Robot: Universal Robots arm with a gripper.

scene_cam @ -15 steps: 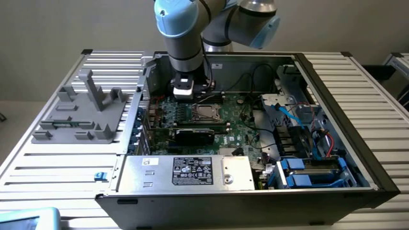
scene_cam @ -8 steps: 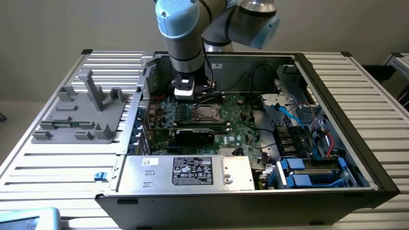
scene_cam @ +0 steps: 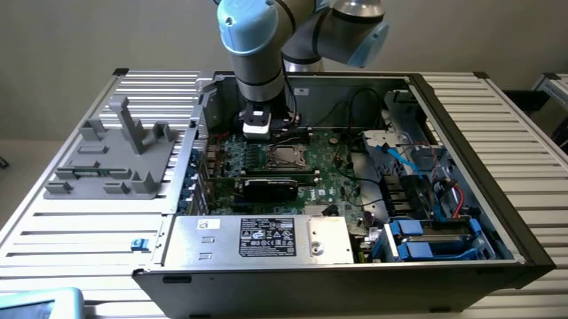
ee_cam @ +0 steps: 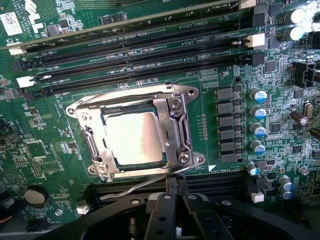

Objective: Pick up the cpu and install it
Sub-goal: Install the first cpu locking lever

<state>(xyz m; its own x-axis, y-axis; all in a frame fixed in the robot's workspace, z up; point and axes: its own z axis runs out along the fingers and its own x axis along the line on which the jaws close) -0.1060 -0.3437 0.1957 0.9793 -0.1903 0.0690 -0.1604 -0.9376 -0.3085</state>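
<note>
One pincer (ee_cam: pixel 172 196), fully closed, near seated cpu (ee_cam: pixel 134 137).

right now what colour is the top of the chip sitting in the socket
Shiny silver-grey. The chip shows best in the wrist view.

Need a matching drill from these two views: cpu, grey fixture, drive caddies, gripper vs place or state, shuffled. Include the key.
1 cpu
2 grey fixture
3 drive caddies
4 gripper

A blue, at the exterior view's right in the case
B on the slatted table, outside the case
C within the socket frame
D shut, over the motherboard

Pairs: 1-C, 2-B, 3-A, 4-D
</note>
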